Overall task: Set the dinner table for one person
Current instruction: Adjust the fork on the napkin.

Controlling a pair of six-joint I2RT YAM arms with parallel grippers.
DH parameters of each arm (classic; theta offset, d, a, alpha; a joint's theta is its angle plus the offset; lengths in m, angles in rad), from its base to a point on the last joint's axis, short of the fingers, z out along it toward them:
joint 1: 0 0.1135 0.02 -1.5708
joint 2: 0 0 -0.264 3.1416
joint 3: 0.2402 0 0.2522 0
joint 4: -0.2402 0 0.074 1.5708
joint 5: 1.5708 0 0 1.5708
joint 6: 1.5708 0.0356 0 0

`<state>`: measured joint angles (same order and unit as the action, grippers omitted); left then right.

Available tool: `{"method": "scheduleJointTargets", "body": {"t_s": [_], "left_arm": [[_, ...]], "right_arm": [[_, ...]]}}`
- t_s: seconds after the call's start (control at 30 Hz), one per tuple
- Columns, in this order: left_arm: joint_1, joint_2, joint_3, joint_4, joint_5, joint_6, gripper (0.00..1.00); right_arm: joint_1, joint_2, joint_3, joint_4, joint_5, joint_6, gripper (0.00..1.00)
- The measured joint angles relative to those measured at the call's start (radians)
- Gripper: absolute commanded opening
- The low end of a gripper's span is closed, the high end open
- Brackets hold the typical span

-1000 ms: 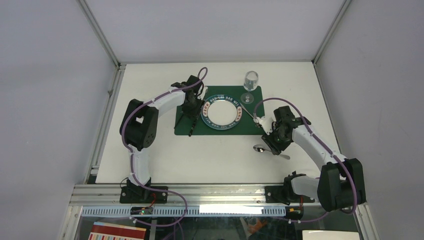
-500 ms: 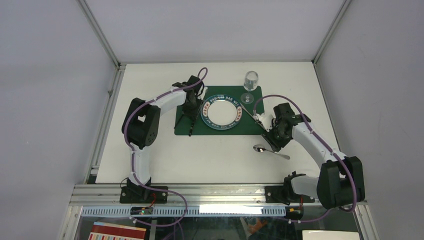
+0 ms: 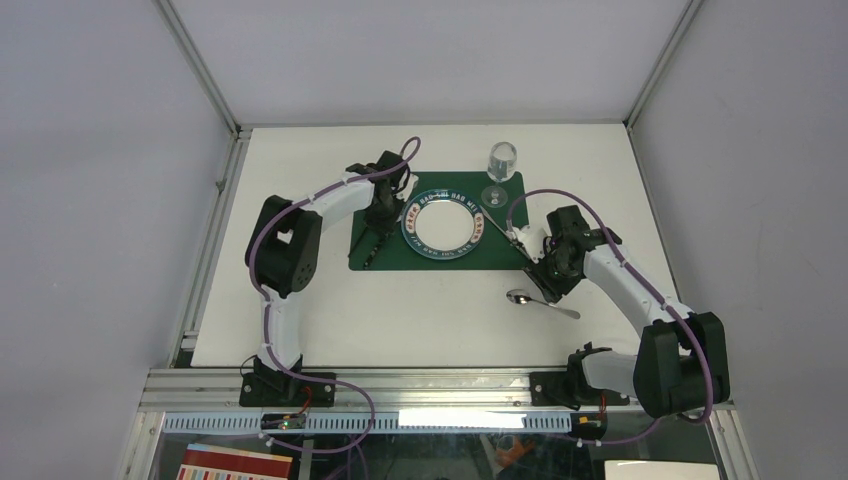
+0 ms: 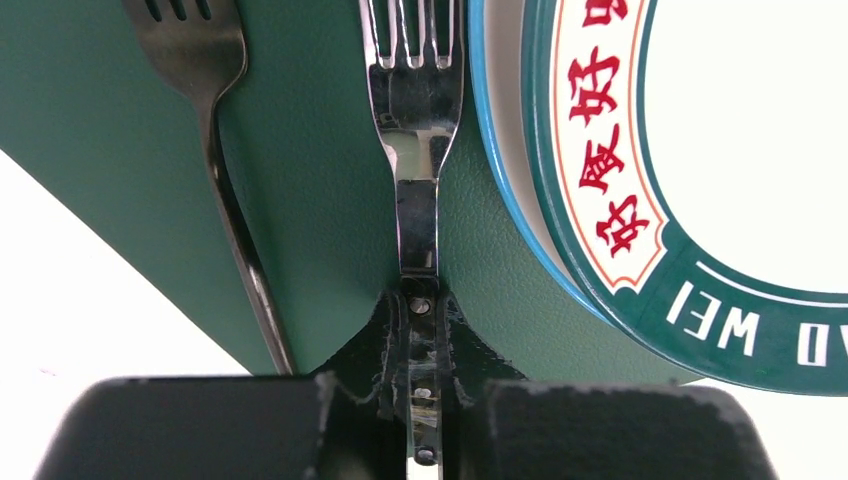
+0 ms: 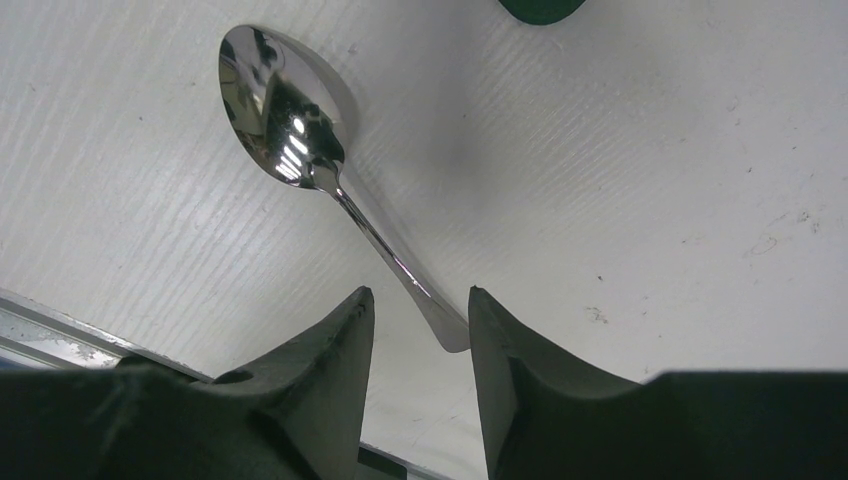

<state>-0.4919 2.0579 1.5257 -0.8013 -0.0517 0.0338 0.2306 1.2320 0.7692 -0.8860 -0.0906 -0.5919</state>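
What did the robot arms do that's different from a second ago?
The left gripper closed on the handle of the shiny fork, beside the plates. The right gripper pulled back a little from the spoon, jaws open. Spoon, plates, glass and placemat stayed put.

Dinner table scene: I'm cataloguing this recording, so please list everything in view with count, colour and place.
dinner table: one, white, under everything
placemat: one, dark green, mid-table
plates: two, stacked, the top one white with green-blue lettered rim, on the placemat
wine glass: one, clear, placemat's far right corner
silver fork: one, silver, on the placemat left of the plates
dark fork: one, dark grey, left of the silver fork
slim utensil: one, silver, right of the plates, type unclear
spoon: one, silver, bare table near the placemat's near right corner
left gripper: one, black, shut on the silver fork's handle
right gripper: one, black, open over the spoon's handle end
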Motion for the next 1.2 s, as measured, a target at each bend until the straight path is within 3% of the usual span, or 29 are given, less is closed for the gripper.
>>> {"method": "scheduleJointTargets", "body": {"t_s": [0.27, 0.7, 0.8, 1.03, 1.2], "left_arm": [[0.0, 0.009, 0.016, -0.018, -0.011, 0.023, 0.0], [0.018, 0.105, 0.166, -0.105, -0.018, 0.037, 0.0], [0.022, 0.116, 0.184, -0.108, -0.021, 0.037, 0.24], [0.029, 0.117, 0.185, -0.101, -0.035, 0.045, 0.41], [0.031, 0.101, 0.172, -0.085, -0.045, 0.045, 0.46]], "right_arm": [[0.0, 0.0, 0.0, 0.002, 0.0, 0.0, 0.42], [0.0, -0.004, -0.008, 0.003, 0.001, 0.0, 0.42], [0.0, -0.006, -0.018, 0.002, 0.001, 0.0, 0.42], [0.0, -0.01, -0.028, 0.002, 0.001, 0.0, 0.42], [0.0, -0.01, -0.028, 0.002, 0.0, 0.0, 0.42]]}}
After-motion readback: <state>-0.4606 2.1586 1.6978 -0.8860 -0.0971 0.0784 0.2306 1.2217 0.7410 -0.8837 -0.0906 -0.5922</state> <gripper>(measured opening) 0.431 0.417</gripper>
